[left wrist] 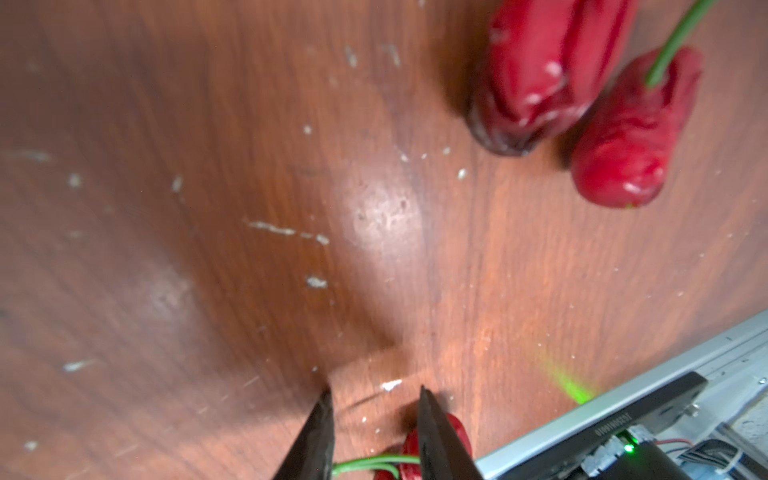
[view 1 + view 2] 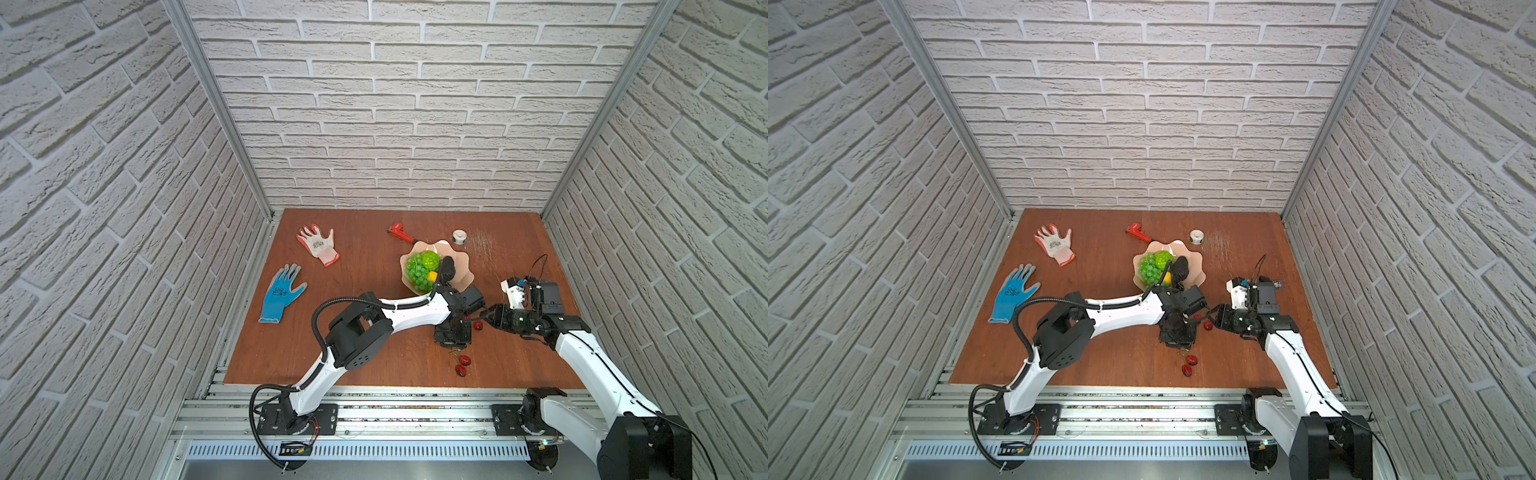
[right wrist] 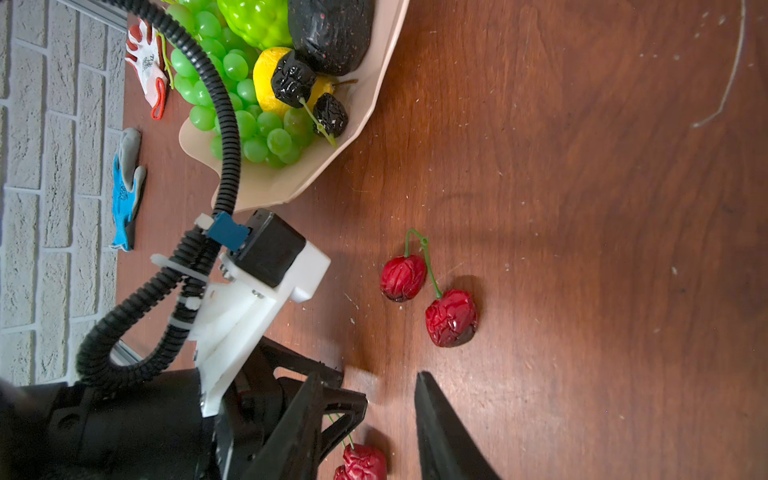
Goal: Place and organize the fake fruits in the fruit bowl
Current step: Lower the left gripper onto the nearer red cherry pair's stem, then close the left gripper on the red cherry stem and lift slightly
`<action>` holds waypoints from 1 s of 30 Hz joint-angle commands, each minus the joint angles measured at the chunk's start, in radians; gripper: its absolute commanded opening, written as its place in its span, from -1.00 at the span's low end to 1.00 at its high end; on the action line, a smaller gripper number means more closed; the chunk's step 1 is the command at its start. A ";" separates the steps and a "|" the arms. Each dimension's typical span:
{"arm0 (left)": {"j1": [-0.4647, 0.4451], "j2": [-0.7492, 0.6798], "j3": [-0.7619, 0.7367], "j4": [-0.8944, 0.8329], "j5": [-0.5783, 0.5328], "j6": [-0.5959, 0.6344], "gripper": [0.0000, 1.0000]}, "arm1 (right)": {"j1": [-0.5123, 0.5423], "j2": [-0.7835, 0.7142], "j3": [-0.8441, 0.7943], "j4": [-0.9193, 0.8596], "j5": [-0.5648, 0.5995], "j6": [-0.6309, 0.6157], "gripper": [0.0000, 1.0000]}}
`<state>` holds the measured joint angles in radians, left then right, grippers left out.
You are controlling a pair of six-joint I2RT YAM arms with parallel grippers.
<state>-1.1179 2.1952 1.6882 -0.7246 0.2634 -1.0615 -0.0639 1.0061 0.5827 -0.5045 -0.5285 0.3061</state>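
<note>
Left pincer [image 1: 375, 392] points down at the table [image 1: 208, 208], fingers apart, nothing clamped, tips right at the wood. Just behind those tips a green stem [image 1: 374, 459] runs from one finger across to the other, and its red cherries [image 3: 361, 461] peek out past one finger. That's the relation to watch: the stem lies along the closing line, not across it, so I'd judge a squeeze meets it end-on unless the wrist turns. Whether the stem is raised between the fingers or flat on the wood, I can't tell. Right pincer [image 3: 366, 375] sits low on the opposite side of the fruit, jaws apart and empty too, with the same cherries under the gap between its fingers. So both arms are on this fruit, the left marginally closer to the stem. Further out, a second pair [image 3: 451, 318] lies loose on the wood, between the two pincers. These are wrinkled, glossy red, darkening at the base, with thin green stems joined at a knot. The bowl sits beyond the left pincer's wrist, pale pink, already holding grapes [image 3: 249, 124], lime ball [image 3: 257, 16], avocado [image 3: 328, 29], pear [image 3: 264, 79] and dark cherries [image 3: 293, 81].
</note>
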 commanded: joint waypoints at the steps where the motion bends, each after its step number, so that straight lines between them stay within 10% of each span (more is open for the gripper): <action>1: 0.003 -0.069 -0.062 0.092 0.012 0.024 -0.17 | -0.006 -0.004 -0.010 0.024 -0.010 -0.012 -0.24; 30: 0.060 -0.237 -0.459 0.615 0.292 0.091 0.04 | -0.007 -0.034 0.037 -0.067 0.060 0.028 -0.28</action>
<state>-1.0657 1.9942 1.2549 -0.1955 0.4984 -1.0027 -0.0639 0.9958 0.5896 -0.5640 -0.4873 0.3187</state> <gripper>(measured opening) 0.523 0.359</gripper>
